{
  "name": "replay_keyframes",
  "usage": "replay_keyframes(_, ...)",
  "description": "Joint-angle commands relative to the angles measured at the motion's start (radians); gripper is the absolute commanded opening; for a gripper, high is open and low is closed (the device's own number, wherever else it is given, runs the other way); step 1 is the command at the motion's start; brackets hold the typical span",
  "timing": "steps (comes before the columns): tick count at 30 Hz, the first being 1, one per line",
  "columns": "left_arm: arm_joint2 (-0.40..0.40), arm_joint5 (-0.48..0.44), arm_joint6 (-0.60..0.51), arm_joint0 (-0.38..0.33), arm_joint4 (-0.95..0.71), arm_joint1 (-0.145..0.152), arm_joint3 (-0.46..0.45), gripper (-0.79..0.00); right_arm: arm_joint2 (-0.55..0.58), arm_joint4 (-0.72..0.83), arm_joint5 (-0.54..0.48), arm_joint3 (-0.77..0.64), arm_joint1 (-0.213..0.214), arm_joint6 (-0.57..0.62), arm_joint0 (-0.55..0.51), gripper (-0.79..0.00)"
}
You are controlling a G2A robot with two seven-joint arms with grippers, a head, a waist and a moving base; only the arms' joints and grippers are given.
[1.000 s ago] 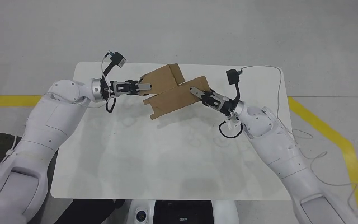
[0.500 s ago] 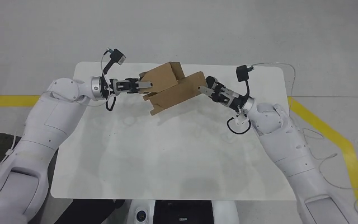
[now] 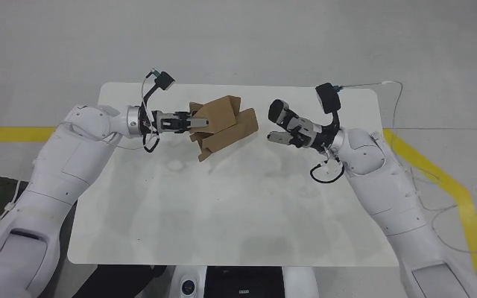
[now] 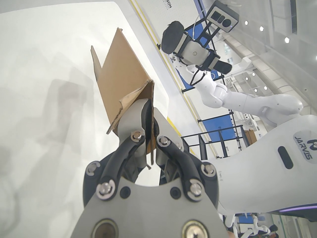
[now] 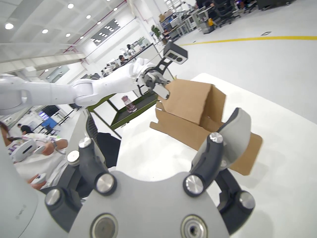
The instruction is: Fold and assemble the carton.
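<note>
The brown carton [image 3: 222, 125] sits toward the far side of the white counter [image 3: 223, 223], roughly at 12 o'clock from its middle. It is half opened, with panels angled against each other and loose flaps sticking out at its 7 o'clock end. The left claw [image 3: 200, 119] comes in from the carton's 9 o'clock side, its fingers pressed together on a cardboard edge at the corner where two panels meet. In the left wrist view that thin edge runs straight between the two pads. The right claw [image 3: 274, 124] is at the carton's 3 o'clock, near it but not touching. Its fingers are spread wide and nothing is between them. I cannot tell whether the carton's underside rests fully on the counter.
</note>
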Motion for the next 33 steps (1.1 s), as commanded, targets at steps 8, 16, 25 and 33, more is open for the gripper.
replay_keyframes(8,0.023,-0.006,0.006,0.015,0.0,0.033,-0.083,-0.785,-0.131,0.159,-0.044,0.114,-0.02,0.182,0.103,-0.329)
replay_keyframes(16,0.05,-0.012,0.012,0.017,-0.019,0.062,-0.131,-0.785,-0.207,0.187,-0.03,0.19,-0.028,0.2,0.175,-0.413)
replay_keyframes(25,0.084,-0.039,0.039,0.009,-0.021,0.092,-0.172,-0.785,-0.245,0.187,-0.034,0.274,-0.031,0.196,0.229,-0.449)
replay_keyframes(33,0.127,-0.06,0.06,-0.004,-0.026,0.113,-0.197,-0.785,-0.29,0.213,-0.04,0.315,-0.041,0.19,0.246,-0.474)
